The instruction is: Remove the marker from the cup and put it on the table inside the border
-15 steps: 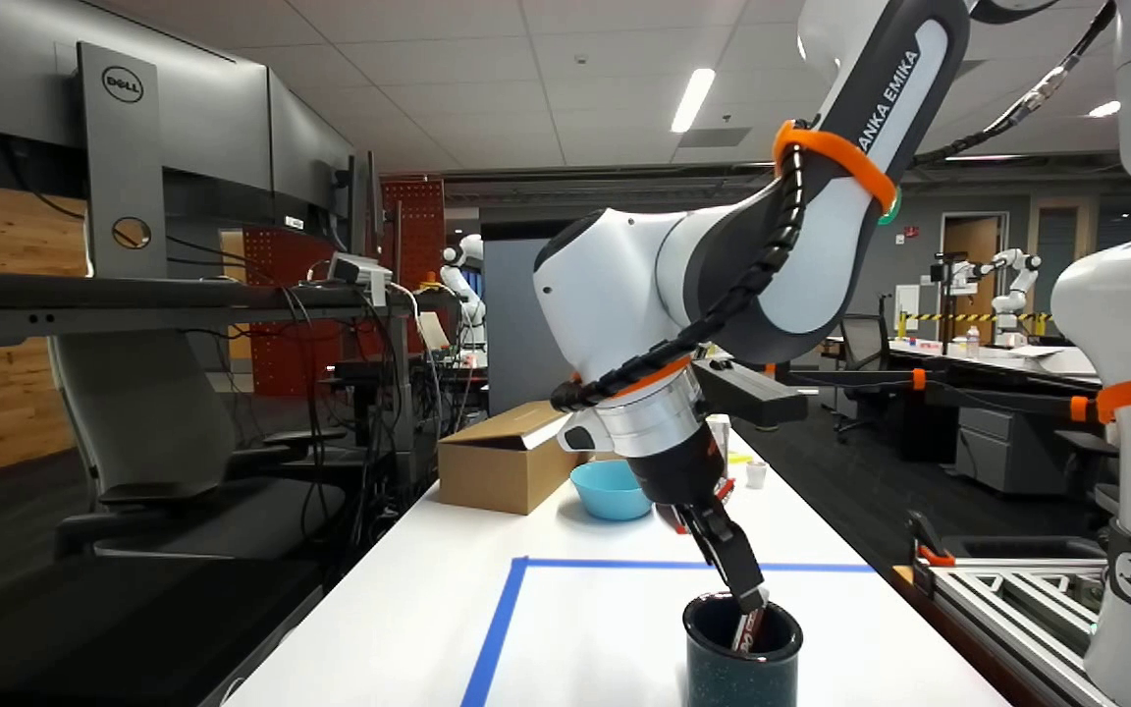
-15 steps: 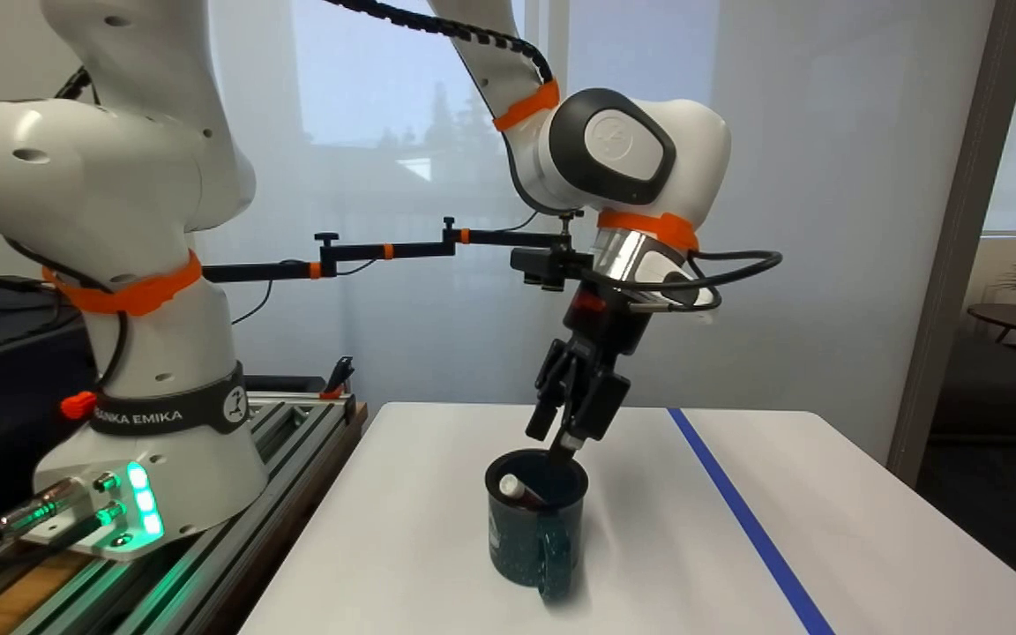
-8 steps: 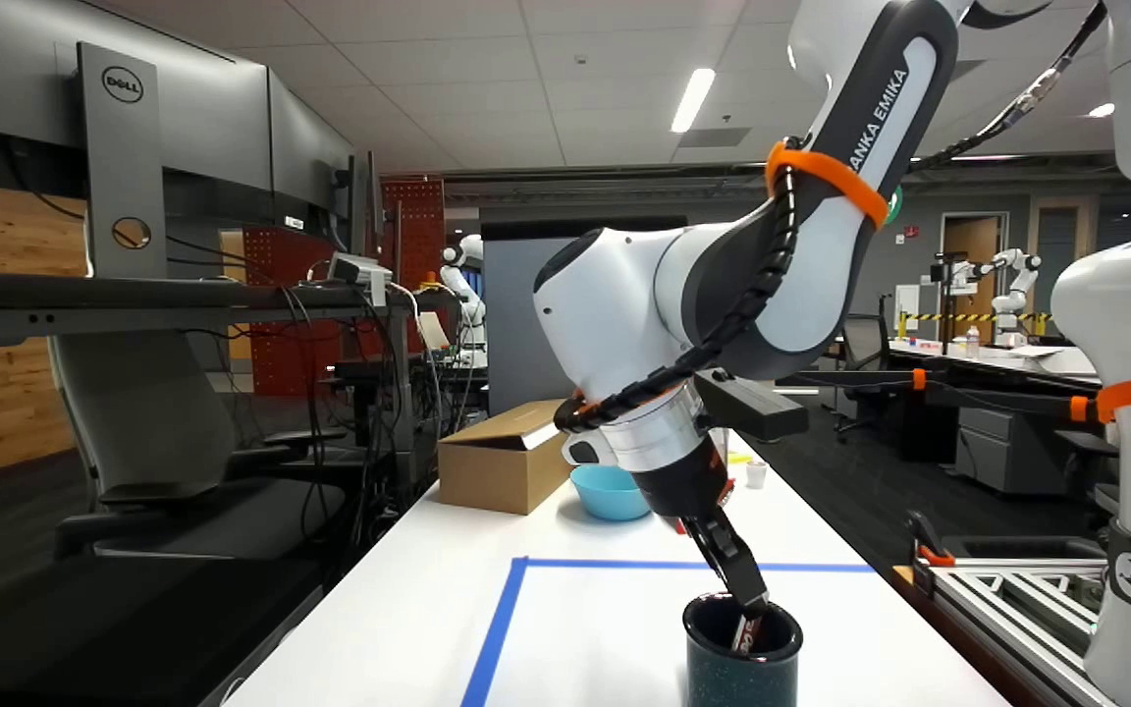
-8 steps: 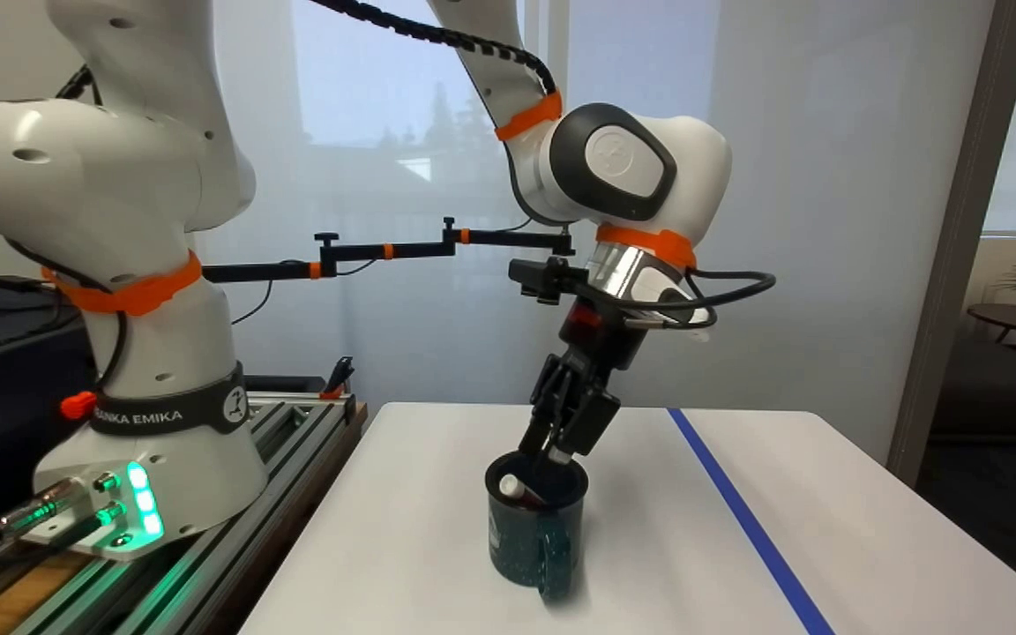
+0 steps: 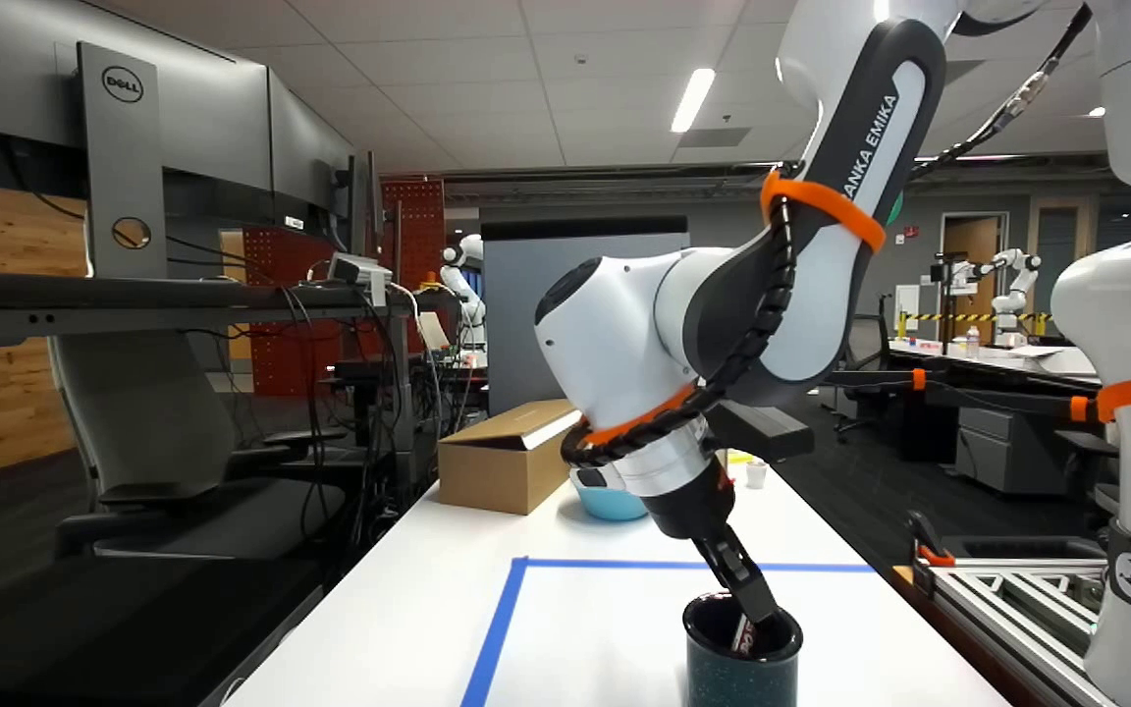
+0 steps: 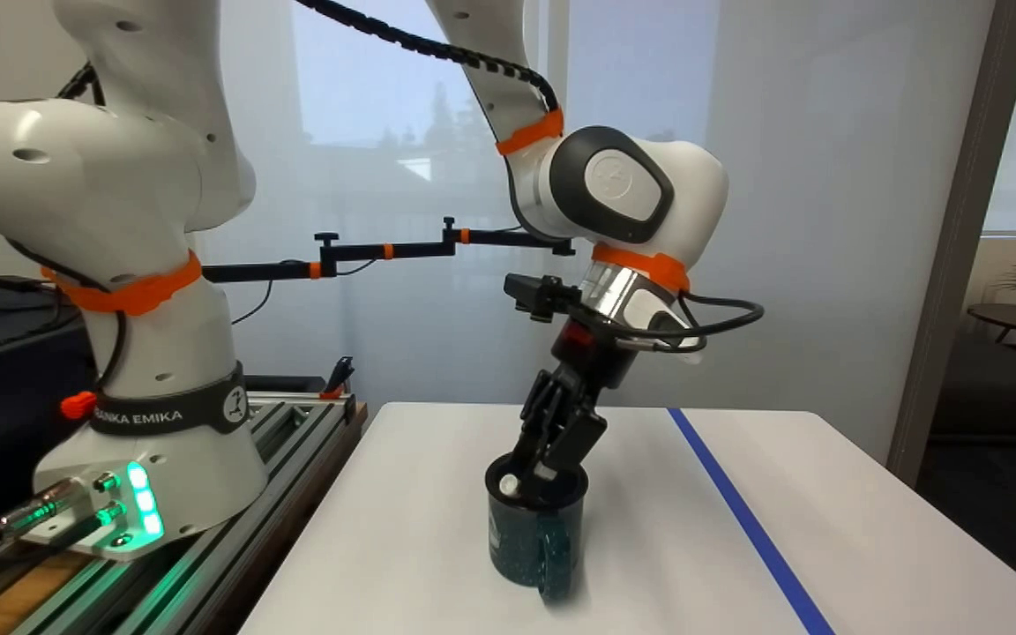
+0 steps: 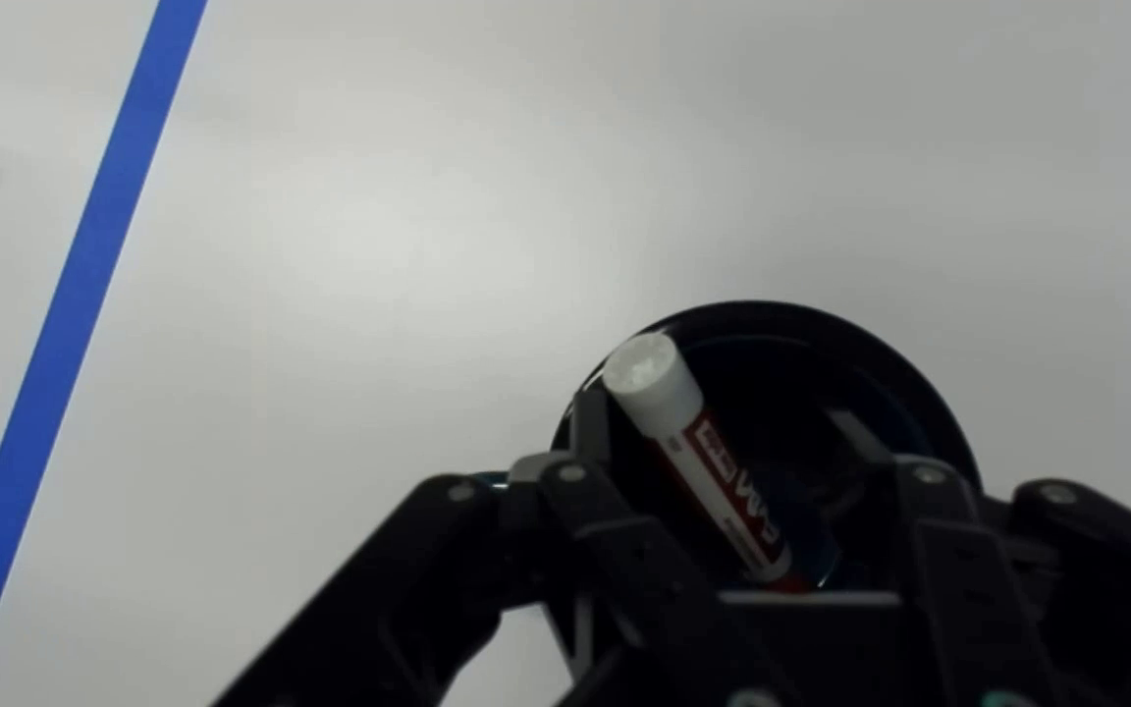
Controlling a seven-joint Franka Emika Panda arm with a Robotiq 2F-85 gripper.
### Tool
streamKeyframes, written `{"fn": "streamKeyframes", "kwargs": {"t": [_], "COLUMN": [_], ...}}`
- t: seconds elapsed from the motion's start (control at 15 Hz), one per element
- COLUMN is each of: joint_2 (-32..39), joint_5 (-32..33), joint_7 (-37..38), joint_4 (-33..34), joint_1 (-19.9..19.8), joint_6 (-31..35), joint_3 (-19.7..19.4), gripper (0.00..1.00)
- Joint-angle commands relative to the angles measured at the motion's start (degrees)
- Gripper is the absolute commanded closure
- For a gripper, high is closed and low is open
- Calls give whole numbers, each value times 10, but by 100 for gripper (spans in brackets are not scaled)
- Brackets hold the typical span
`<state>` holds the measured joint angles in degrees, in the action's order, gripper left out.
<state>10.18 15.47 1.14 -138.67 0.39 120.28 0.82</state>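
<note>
The dark teal cup stands upright on the white table in both exterior views (image 5: 742,679) (image 6: 526,549); its black rim shows in the wrist view (image 7: 865,339). The marker (image 7: 723,481), white-ended with a red and white label, leans inside the cup, its white end at the rim. It also shows in both exterior views (image 5: 743,636) (image 6: 509,485). My gripper (image 7: 728,432) is open, tilted, with its fingertips inside the cup mouth, as both exterior views show (image 5: 760,607) (image 6: 540,463). The marker lies between the fingers, its white end close to one fingertip; I cannot tell whether they touch.
Blue tape borders the table area in all views (image 5: 501,628) (image 6: 750,520) (image 7: 84,285). A cardboard box (image 5: 487,473) and a light blue bowl (image 5: 613,504) stand beyond the tape. The cup's handle (image 6: 556,557) sticks out on one side.
My gripper has moved down, from the rim deeper into the cup mouth, its fingers now on either side of the marker. The cup has not moved.
</note>
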Motion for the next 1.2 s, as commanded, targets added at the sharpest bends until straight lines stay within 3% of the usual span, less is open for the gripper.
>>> {"fn": "streamKeyframes", "kwargs": {"t": [0.0,0.2,0.27,0.33,0.67,1.13], "joint_2": [5,8,8,8,4,-14], "joint_5": [21,22,22,24,32,25], "joint_7": [16,17,17,18,24,27], "joint_4": [-6,-8,-9,-9,-8,-8], "joint_1": [8,10,11,12,12,15], "joint_6": [-1,-1,-1,-2,-9,-22], "joint_3": [-5,-4,-4,-4,-4,-2], "gripper": [39,40,62,64,98,95]}}
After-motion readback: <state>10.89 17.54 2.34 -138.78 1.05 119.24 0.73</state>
